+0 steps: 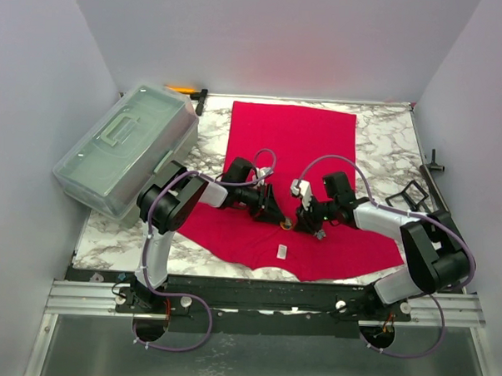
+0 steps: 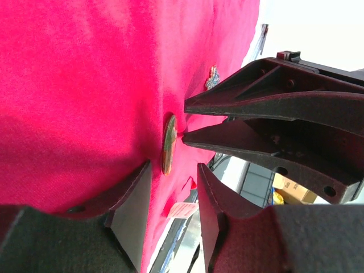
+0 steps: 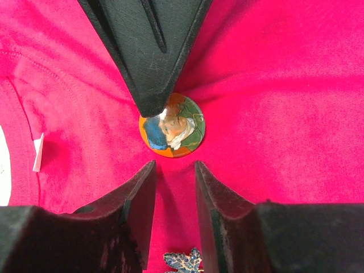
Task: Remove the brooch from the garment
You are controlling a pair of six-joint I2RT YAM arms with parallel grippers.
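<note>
The brooch [image 3: 177,132], a round disc painted with a portrait on orange, green and blue, sits on the red T-shirt [image 1: 295,140] directly between the two grippers, which face each other tip to tip.

The left gripper [image 2: 174,166] is rolled on its side. Its fingers are a moderate gap apart and grip nothing: one lies along the cloth and the other stands off it. The brooch, seen edge-on, is just ahead of that gap. In the right wrist view the upper finger's tip overlaps the brooch's far rim.

The right gripper [image 3: 175,164] is also partly open and holds nothing. The brooch lies just beyond its fingertips, in line with the gap, and in the left wrist view one tip seems to touch the brooch's face.

A small blue butterfly brooch [image 3: 183,263] lies on the cloth just behind the right gripper's tips. The white neck label [image 3: 38,152] is off to that gripper's side, toward the arm bases.

Flat cloth stretches away beyond both grippers, with marble table [image 1: 387,136] showing on either side. A lidded plastic box [image 1: 123,149] sits well outside the left arm.
</note>
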